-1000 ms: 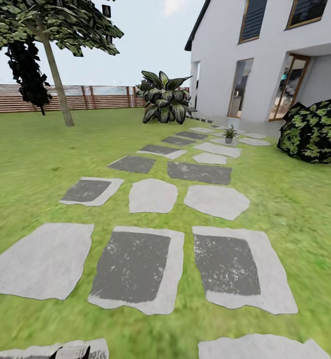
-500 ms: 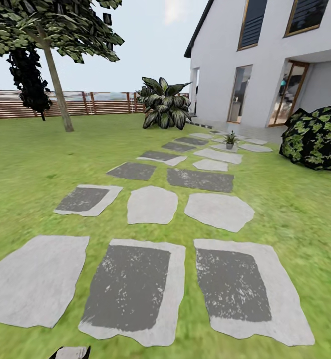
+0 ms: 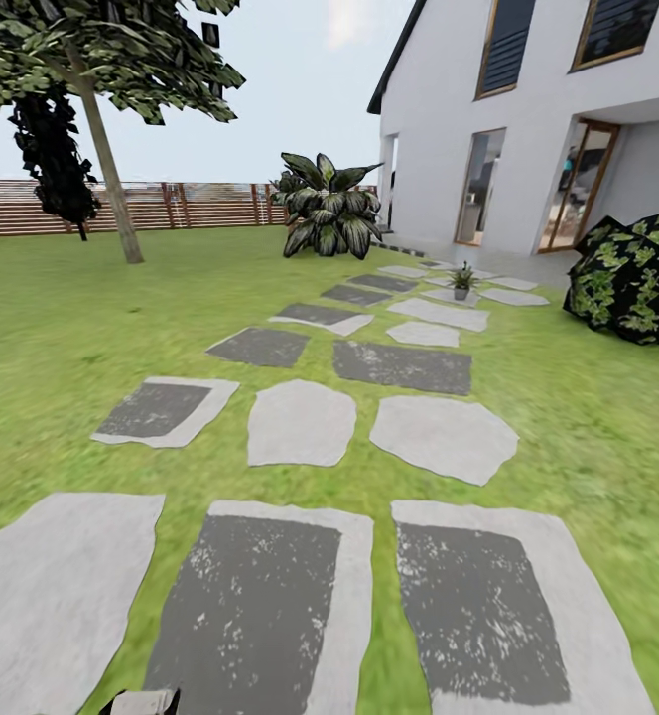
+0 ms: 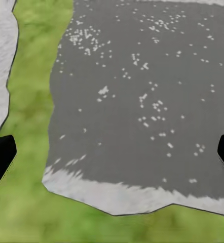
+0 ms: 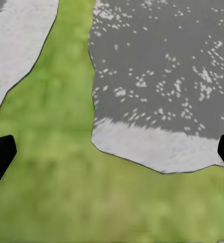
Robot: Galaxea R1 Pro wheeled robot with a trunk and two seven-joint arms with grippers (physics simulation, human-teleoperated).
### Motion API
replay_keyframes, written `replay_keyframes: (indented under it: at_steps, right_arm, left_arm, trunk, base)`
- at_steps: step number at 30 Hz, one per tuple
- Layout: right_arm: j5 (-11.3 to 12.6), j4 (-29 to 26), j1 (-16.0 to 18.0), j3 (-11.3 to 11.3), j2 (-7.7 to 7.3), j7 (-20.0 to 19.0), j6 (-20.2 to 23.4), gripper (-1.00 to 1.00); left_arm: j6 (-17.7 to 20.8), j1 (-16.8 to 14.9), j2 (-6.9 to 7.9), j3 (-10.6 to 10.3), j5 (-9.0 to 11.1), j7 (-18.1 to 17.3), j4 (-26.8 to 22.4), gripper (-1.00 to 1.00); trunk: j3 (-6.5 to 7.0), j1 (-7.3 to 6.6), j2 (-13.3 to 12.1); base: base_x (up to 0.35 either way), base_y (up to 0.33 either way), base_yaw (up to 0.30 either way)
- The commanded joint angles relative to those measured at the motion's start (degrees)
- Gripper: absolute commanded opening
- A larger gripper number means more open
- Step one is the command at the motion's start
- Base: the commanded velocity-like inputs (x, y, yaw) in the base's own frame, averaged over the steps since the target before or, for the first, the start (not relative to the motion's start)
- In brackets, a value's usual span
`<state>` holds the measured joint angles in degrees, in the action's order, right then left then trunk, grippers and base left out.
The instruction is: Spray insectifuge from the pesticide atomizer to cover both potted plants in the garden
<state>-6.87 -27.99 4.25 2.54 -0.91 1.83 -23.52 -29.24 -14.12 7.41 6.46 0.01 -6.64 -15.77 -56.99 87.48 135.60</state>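
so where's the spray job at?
Nothing looks done. Both grippers are open and empty: left fingers and right fingers spread over stepping stones and grass. One small potted plant sits far ahead near the house. Left: find and grab the atomizer, spray both plants.

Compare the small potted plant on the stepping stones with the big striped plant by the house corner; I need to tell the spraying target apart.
The small potted plant is tiny, with thin spiky leaves in a visible pot on a paving stone. The big striped plant is far larger, with broad dark leaves striped white, standing on the lawn with no pot visible. Both are upright and green-leaved.
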Motion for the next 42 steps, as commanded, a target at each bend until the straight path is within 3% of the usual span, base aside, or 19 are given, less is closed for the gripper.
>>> replay_keyframes:
  at_steps: [1, 42]
  right_arm:
    - [-0.60, 0.04, 0.02, 0.19, 0.03, 0.19, -0.16, 1.00]
    - [-0.60, 0.03, 0.01, 0.12, 0.04, 0.16, -0.15, 1.00]
  left_arm:
    - [-0.11, -0.04, -0.03, 0.48, 0.00, -0.56, 0.05, 1.00]
    - [-0.11, -0.04, -0.03, 0.48, 0.08, -0.56, 0.08, 1.00]
  trunk:
    - [-0.05, 0.02, 0.02]
    - [-0.05, 0.02, 0.02]
  base:
    - [0.338, 0.000, 0.000]
    - [0.338, 0.000, 0.000]
